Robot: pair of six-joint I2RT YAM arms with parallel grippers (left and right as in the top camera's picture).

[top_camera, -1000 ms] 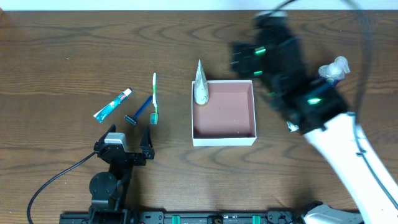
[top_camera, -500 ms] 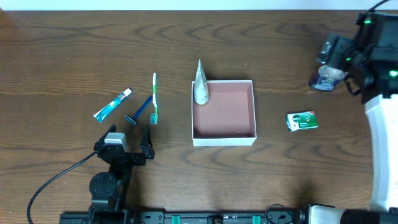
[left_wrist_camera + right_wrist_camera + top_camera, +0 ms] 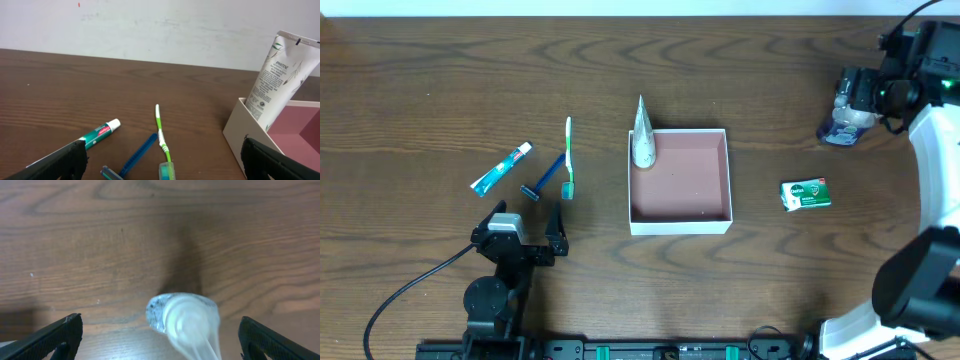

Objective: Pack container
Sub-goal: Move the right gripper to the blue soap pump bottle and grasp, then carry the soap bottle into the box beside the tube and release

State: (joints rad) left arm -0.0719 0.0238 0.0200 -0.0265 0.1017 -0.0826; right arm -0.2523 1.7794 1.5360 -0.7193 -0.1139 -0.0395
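Left gripper [image 3: 525, 225]: nearest the table's front edge, jaws spread wide and holding nothing, well above the wood.
Razor [image 3: 545, 178]: blue, flat on the table [image 3: 420, 80] just beyond the left gripper, lying slantwise.
Toothbrush [image 3: 568, 155]: green and white, just right of the razor, head toward the front; the wrist view shows the two touching or nearly so.
Toothpaste [image 3: 502, 168]: small teal tube with a white cap, left of the razor and apart from it.
Container [image 3: 680, 226]: about mid-table, right of the toothbrush, square with white walls and a pinkish floor.
Tube [image 3: 642, 140]: pale, marked Pantene (legible in the left wrist view), standing in the container's far-left corner and leaning against the wall, its top above the rim.
Soap packet [image 3: 806, 194]: green, flat on the wood right of the container, well apart from it.
Bottle [image 3: 842, 120]: dark blue with a whitish top, upright at the far right of the table, beyond the packet.
Right gripper [image 3: 160, 335]: above the bottle, fingers wide apart to either side of it and not touching it.
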